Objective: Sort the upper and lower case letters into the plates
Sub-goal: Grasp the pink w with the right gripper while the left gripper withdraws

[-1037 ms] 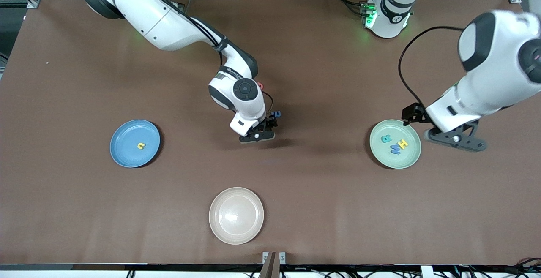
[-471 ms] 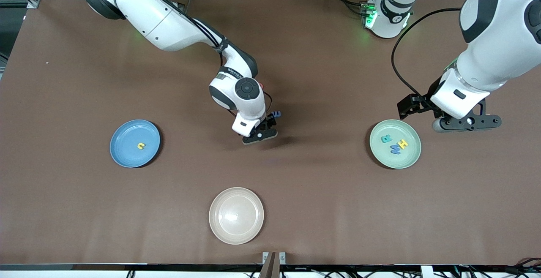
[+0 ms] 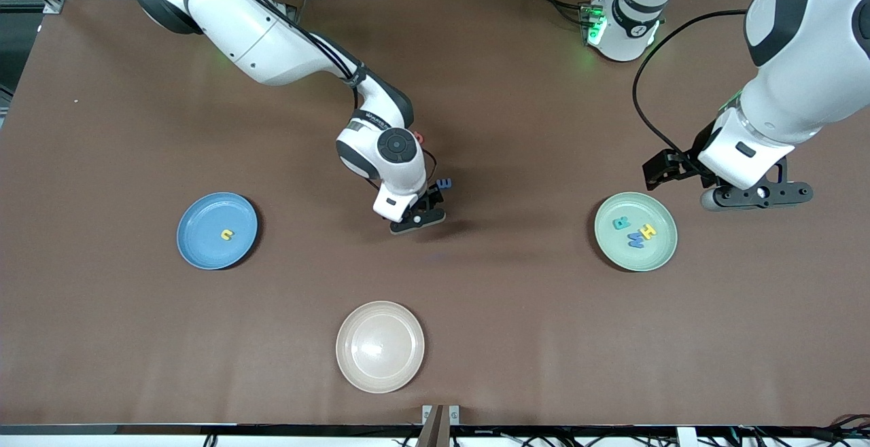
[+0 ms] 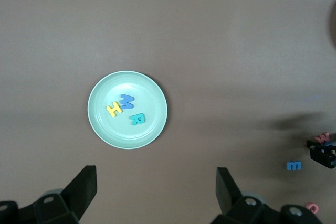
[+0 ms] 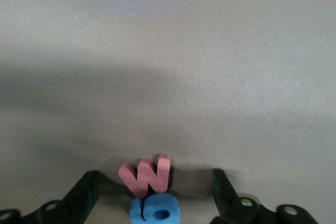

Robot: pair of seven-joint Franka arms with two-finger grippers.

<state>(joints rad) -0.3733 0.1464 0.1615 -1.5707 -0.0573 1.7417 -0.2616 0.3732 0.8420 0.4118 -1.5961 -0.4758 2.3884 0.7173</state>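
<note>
Red and foam-like in look, a small chunky letter w (image 5: 147, 174) lies on the brown table (image 3: 476, 297) between the spread fingers of the right gripper (image 5: 155, 192), touching a blue rounded letter (image 5: 155, 211) beside it. Both seem very light and a little squashy, so a gentle squeeze across the flat faces of the w should hold it, though the blue neighbour could get nudged or pinched along with it. Another blue letter (image 3: 444, 183) lies just beside the gripper, and a red letter (image 3: 418, 138) peeks out by the right arm's wrist. Toward the right arm's end of the table sits the sky blue plate (image 3: 197, 243) holding one yellow letter (image 3: 226, 234). Toward the left arm's end sits the mint green plate (image 3: 663, 253) with a teal R (image 3: 620, 223), a blue M (image 3: 636, 239) and a yellow H (image 3: 649, 231). The left gripper (image 4: 157, 192) waits with fingers apart and empty, up in the air beside the green plate. Nearest the front camera is a cream plate (image 3: 353, 372), empty.
</note>
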